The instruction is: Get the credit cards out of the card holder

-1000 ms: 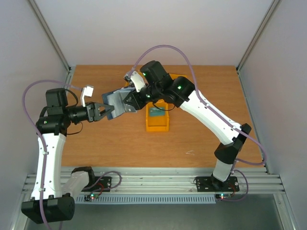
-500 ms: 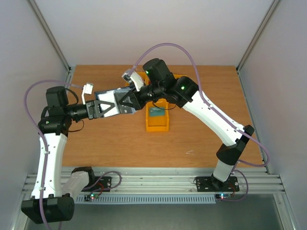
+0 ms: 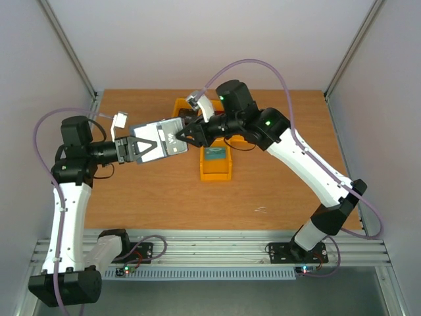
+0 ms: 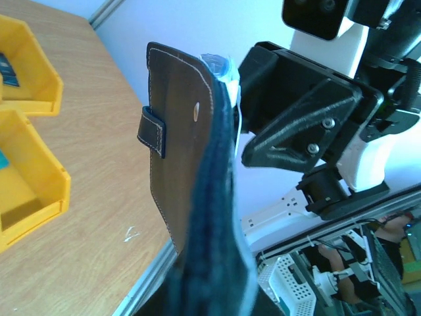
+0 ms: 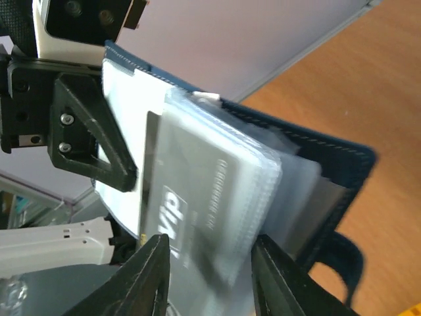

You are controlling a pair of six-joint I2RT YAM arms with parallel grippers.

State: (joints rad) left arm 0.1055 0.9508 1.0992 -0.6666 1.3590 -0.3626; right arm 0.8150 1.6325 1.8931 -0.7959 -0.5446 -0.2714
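Observation:
The card holder [image 3: 172, 146] hangs in the air above the table, opened, pale inside facing up. My left gripper [image 3: 159, 142] is shut on its left part. A grey credit card with white "VIP" lettering [image 3: 170, 137] lies inside under clear sleeves [image 5: 223, 191]. My right gripper [image 3: 182, 136] is at the holder's right edge, open. In the right wrist view its fingertips [image 5: 152, 263] flank the sleeves and the VIP card [image 5: 176, 217]. The left wrist view shows the holder's navy outside [image 4: 184, 164] edge-on with its closing tab [image 4: 152, 130]; my left jaws are hidden behind it.
A yellow bin [image 3: 204, 172] stands on the wooden table just right of the holder, with a teal flat item [image 3: 214, 154] inside. A second yellow bin [image 3: 181, 105] sits behind it. Grey walls enclose the table on three sides.
My left gripper has closed on the card holder. My right gripper has opened and drawn back to the right. The holder has turned flatter, its pale inside now facing up.

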